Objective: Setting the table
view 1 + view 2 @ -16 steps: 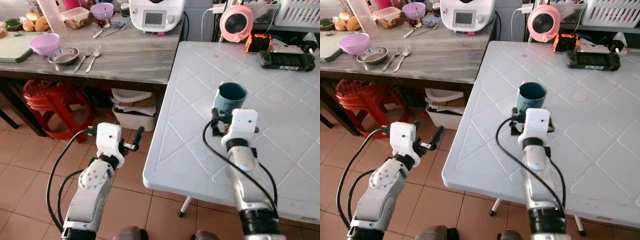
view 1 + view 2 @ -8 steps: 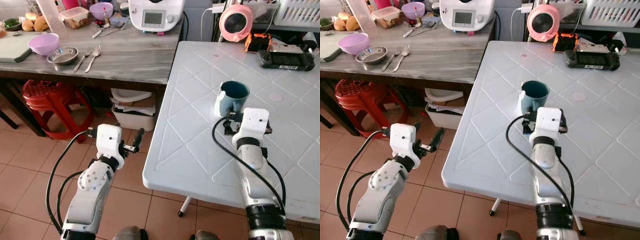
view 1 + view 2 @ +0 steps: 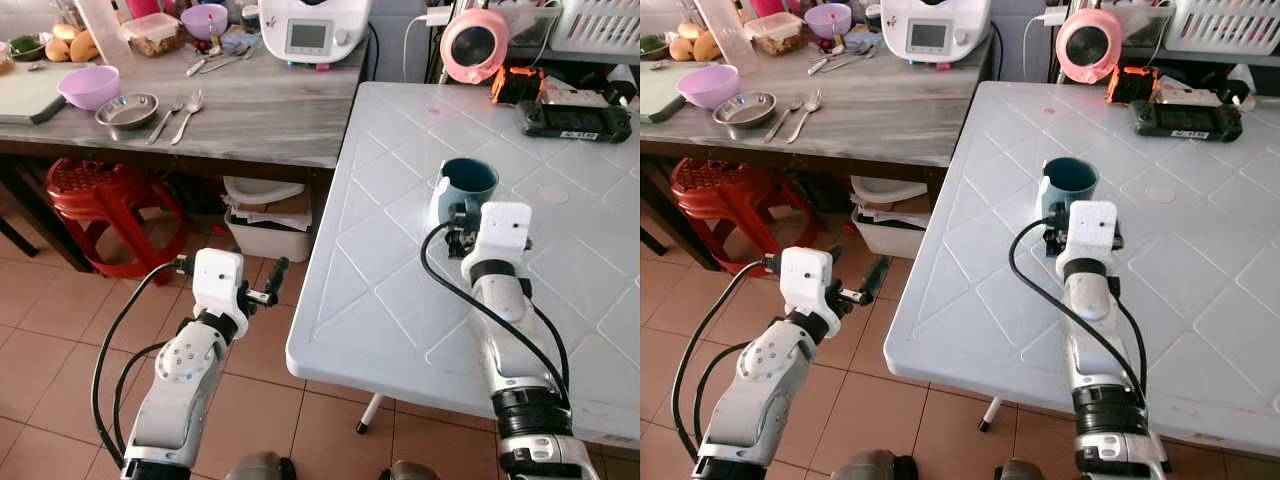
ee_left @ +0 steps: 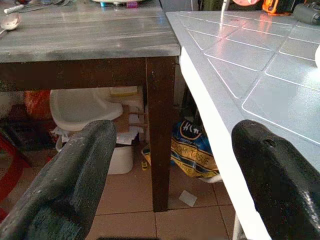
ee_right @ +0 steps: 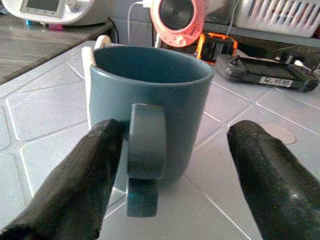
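The left gripper hangs over the tiled floor, off the left edge of the white table, with its two black fingers apart around nothing; the left wrist view looks past them to the leg of the wooden worktop, where a purple bowl, a steel dish and cutlery lie toward the far left. The teal mug stands upright on the table, inward from the left edge and about midway between the near and far edges, its mouth facing up. The right gripper sits on the near side of the mug, close against it, and is much the nearer of the two. In the right wrist view its fingers are spread wide, one on each side of the mug's handle, which points straight back toward the wrist; the left finger appears just beside the handle, the other well clear. The mug therefore lies directly ahead along the fingers' line, its long axis vertical, so closing would likely clamp the handle rather than the body.
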